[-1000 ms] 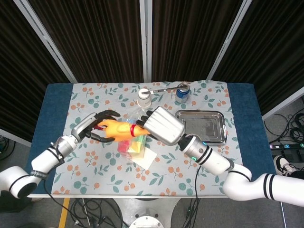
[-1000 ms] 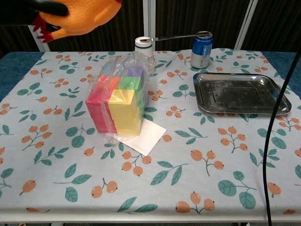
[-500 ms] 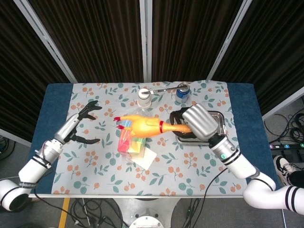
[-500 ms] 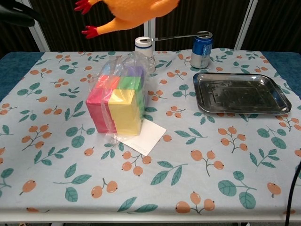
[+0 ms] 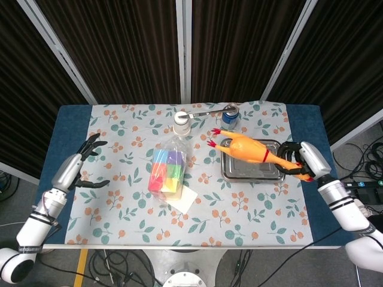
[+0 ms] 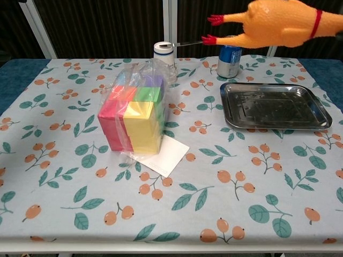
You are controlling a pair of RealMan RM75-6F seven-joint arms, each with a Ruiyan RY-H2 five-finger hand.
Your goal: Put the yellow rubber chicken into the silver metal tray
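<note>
right hand gripping rubber chicken — seemingly above tray

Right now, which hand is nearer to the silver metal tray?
Right. The right hand holds the yellow rubber chicken over the silver metal tray; the left hand hangs open far across the table.

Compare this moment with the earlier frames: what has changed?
The left hand let go of the rubber chicken and drew back left; the right hand took it and carried it rightward, above the metal tray. Blocks bag, can and bottle stayed put.
</note>
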